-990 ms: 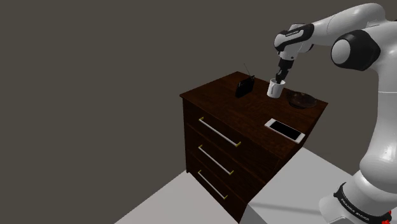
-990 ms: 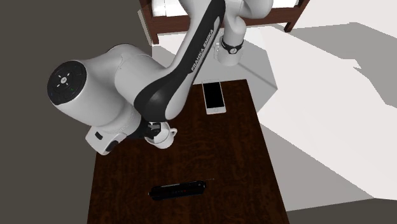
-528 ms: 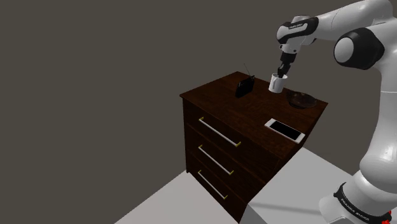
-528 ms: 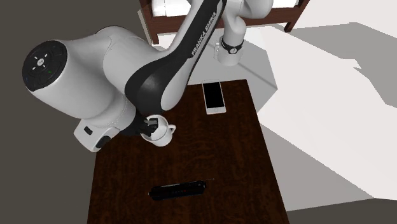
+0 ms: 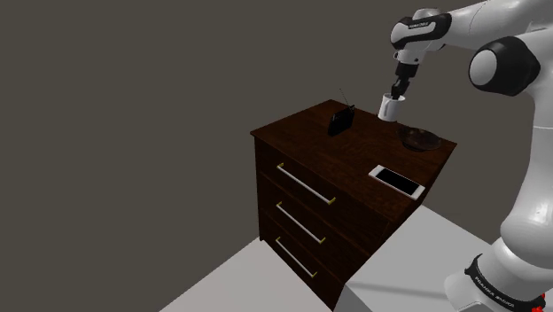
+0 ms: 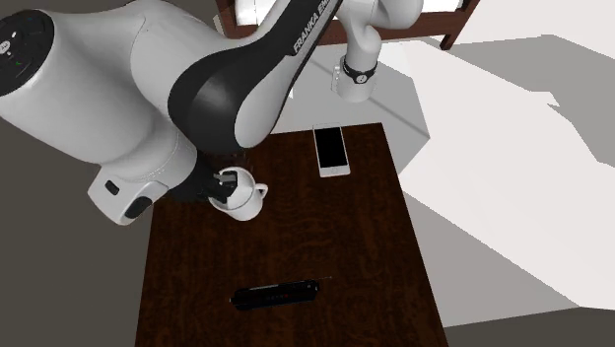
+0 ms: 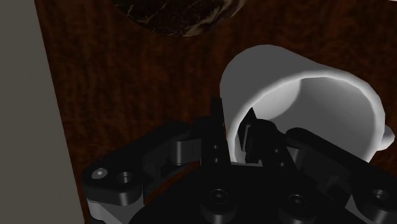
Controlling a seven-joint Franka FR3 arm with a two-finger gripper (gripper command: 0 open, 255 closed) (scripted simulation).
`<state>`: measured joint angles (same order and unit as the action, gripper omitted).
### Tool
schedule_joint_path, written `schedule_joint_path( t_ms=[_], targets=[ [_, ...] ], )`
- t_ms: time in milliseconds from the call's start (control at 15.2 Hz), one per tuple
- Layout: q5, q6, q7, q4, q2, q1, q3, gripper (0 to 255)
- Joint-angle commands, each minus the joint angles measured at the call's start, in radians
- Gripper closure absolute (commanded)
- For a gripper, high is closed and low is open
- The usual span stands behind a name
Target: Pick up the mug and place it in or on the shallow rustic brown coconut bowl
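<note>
Above the far side of the dark wooden surface, the hand is clamped on the rim wall of the white mug, which hangs clear of the wood; I'd carry it level toward the shoulder view's right, centre it over the shallow dark brown bowl, then lower it gently.

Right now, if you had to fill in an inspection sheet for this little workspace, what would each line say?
Surface: dark wooden dresser top, three drawers below.
Job's things: white mug hangs above the top; dark brown bowl sits near the shoulder view's right corner, mug not yet in it.
Clutter: white phone lying flat; black radio with a thin antenna.
Grippers: black gripper clamped on the mug's rim.
Cables: nothing seen.
Surroundings: grey wall, pale floor.
</note>
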<state>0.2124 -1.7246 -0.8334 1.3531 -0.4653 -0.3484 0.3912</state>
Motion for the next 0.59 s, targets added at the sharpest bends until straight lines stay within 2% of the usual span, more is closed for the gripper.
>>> schedule_joint_path(
  t_ms=[0,528],
  targets=[
    [-0.005,0.004,-0.026,0.019,0.021,-0.015,0.01,255],
    [-0.031,0.0,-0.173,0.122,0.115,-0.099,0.066,255]
  ],
)
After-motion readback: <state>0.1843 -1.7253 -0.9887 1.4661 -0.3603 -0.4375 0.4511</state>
